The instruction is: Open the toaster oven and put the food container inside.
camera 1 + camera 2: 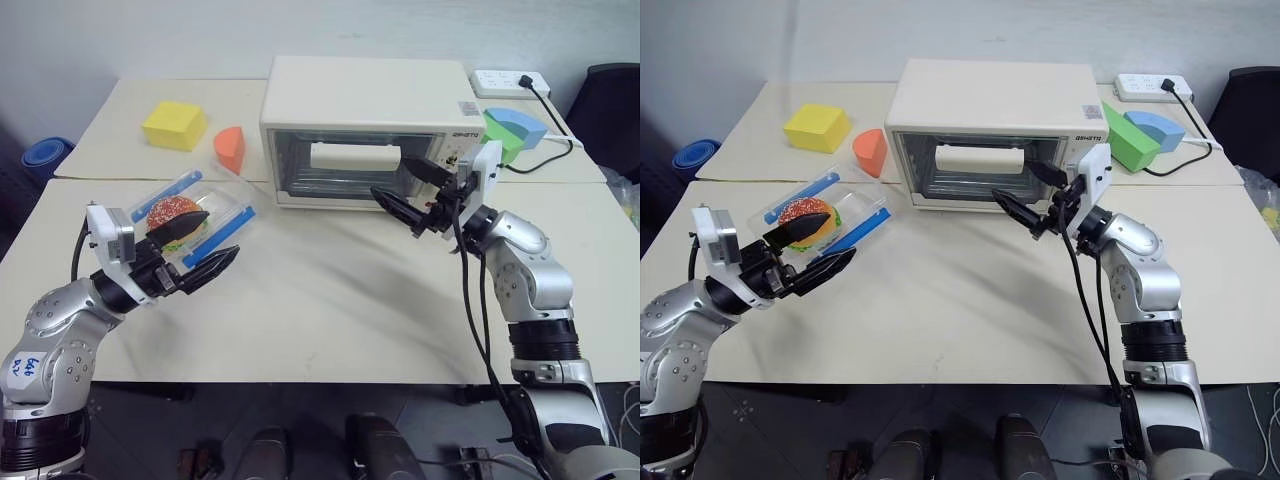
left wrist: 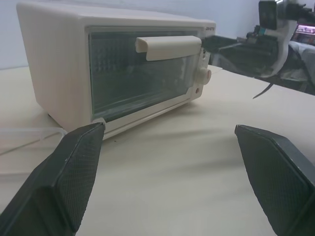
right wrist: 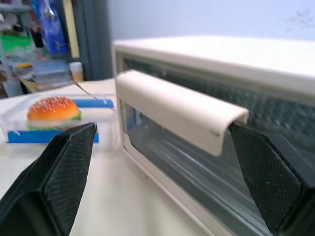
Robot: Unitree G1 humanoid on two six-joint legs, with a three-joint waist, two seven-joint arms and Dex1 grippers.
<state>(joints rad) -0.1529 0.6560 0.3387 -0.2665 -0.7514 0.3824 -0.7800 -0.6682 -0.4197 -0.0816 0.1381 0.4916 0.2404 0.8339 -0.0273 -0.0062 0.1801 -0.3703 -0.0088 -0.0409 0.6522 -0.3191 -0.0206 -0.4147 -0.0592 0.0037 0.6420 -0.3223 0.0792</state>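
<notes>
Head stereo pair looks down over desk [image 1: 330,300]; both wrist cameras sit low, close, facing toaster oven [image 2: 123,73] door

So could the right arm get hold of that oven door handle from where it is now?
Probably yes. The right gripper is open and raised in front of the oven, pointing at the handle on the closed door. Nothing lies between them, so the way looks free.

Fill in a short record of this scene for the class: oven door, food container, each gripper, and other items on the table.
oven door: toaster oven shut, right gripper's fingertip at handle
food container: food container on table, left of oven, toy hamburger inside
left gripper: left gripper open, empty, by container
right gripper: right gripper open, empty, before the door
other items: yellow block, orange wedge
</notes>
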